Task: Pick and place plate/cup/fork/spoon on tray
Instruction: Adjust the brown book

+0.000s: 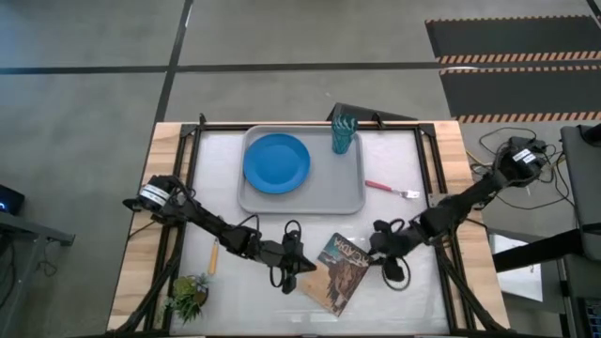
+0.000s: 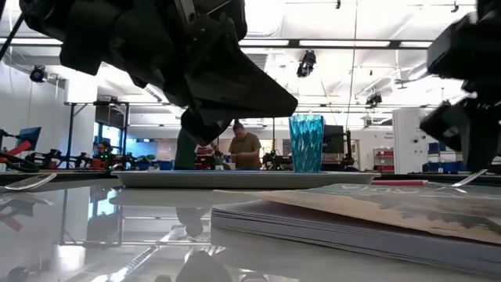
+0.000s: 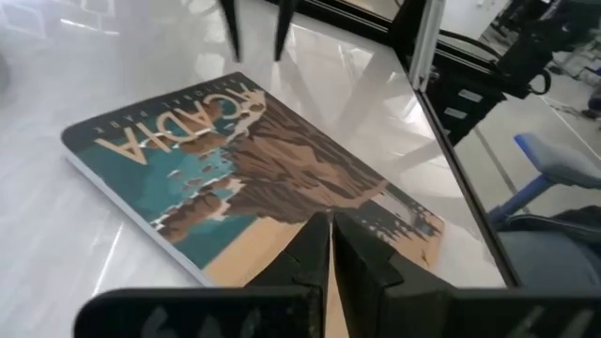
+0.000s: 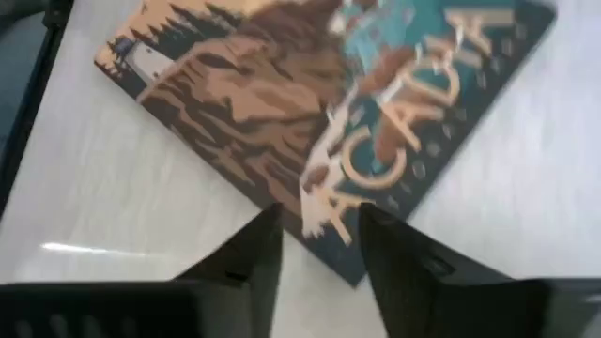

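Observation:
The light-grey tray lies at the table's far middle. The blue plate lies flat on it, and the teal cup stands upright at its far right corner. The pink-handled fork lies on the table right of the tray. The orange-handled spoon lies on the table at the near left. My left gripper is shut and empty, hovering by the book's left edge. My right gripper is open and empty over the book's right edge.
A brown picture-cover book lies at the near middle, between the two grippers. A small green plant stands at the near left corner. A dark frame runs along the table's sides. People show in the room beyond.

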